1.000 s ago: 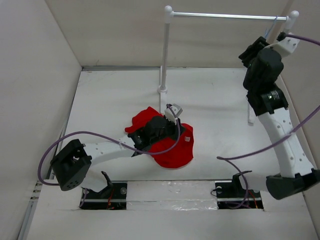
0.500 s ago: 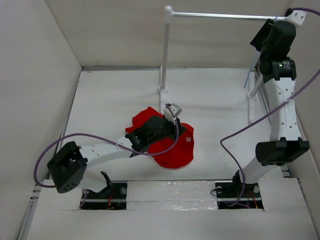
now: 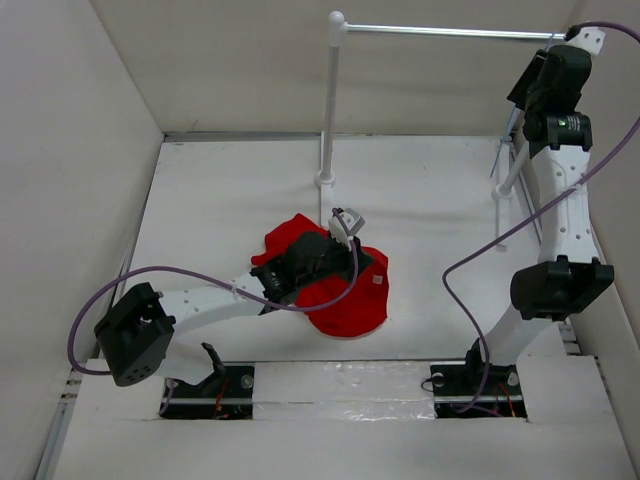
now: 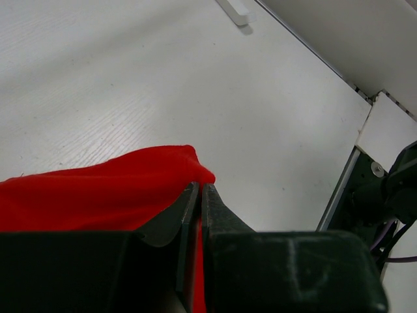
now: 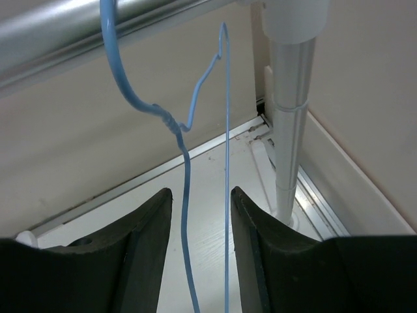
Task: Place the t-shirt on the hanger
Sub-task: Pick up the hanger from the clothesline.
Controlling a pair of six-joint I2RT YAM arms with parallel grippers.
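Observation:
The red t-shirt (image 3: 340, 295) lies crumpled on the table in front of the rack's left post, its white tag (image 3: 377, 279) showing. My left gripper (image 3: 343, 224) is shut on a fold of the t-shirt (image 4: 117, 189); red cloth shows between the jaws. The pale blue hanger (image 5: 186, 124) hangs by its hook from the metal bar (image 5: 98, 19) at the rack's right end, and shows faintly in the top view (image 3: 508, 128). My right gripper (image 5: 201, 195) is open, raised by the right post, with two hanger wires passing between its fingers without touching them.
The white rack has a left post (image 3: 328, 110), a right post (image 5: 290, 98) and a metal bar (image 3: 450, 32) across the back. Side walls close in the table. Purple cables (image 3: 200, 275) trail from both arms.
The right arm has swung down and back to the rack's right end and its gripper is closing at the hanger. The left gripper and the t-shirt have stayed put.

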